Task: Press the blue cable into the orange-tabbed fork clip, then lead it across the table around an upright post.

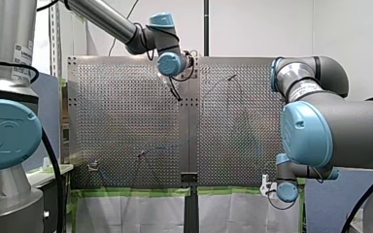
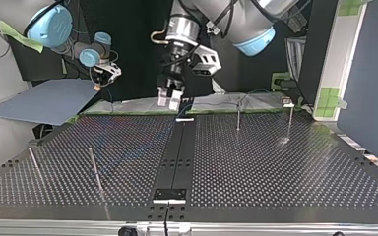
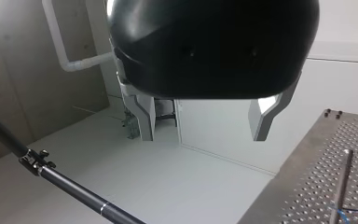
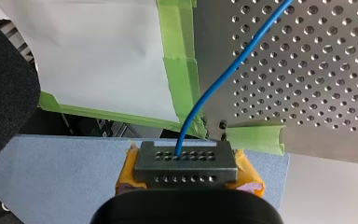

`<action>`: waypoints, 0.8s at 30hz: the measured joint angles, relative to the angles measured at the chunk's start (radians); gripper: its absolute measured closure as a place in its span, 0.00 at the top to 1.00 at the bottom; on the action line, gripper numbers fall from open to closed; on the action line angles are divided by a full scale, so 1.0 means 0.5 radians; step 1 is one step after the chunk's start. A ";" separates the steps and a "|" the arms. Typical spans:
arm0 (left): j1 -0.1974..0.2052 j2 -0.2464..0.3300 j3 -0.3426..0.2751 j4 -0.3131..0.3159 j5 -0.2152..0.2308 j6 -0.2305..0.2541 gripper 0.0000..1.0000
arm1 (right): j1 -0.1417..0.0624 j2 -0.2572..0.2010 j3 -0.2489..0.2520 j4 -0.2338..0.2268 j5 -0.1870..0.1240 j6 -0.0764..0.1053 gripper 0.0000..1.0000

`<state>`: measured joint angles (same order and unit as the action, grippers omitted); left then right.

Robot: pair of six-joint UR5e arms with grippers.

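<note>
Since the right tool (image 4: 185,158) clamps the blue cable (image 4: 214,88), likely limp and light, grip beside that tool with your wide-open left tool (image 3: 203,135).

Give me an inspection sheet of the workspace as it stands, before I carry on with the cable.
Surface: perforated metal table, dark strip down its middle, green tape along one edge.
Job's things: blue cable runs from my right hand out over the table; upright posts stand on it; fork clip too small to make out.
Clutter: nothing seen.
Hands: right hand shut on the blue cable, yellow pads, off the table's edge; left hand open, empty, raised.
Cables: black lead loops at my left arm's wrist.
Surroundings: blue-grey board beside the table, below the right hand; black pole off the table.
</note>
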<state>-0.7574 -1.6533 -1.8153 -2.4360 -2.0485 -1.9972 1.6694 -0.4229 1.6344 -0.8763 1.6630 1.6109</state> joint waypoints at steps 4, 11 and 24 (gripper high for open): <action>-0.001 -0.001 -0.076 0.075 0.000 0.000 0.98 | 0.001 0.000 0.000 0.000 0.000 0.000 0.00; -0.002 -0.002 -0.211 0.201 -0.001 0.000 0.98 | 0.006 0.000 -0.001 0.000 0.000 0.000 0.00; -0.002 -0.004 -0.468 0.227 -0.003 0.000 0.98 | 0.007 0.000 -0.002 0.000 0.002 0.000 0.00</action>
<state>-0.7582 -1.6552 -2.0494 -2.3227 -2.0501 -1.9972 1.6726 -0.4230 1.6334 -0.8761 1.6641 1.6109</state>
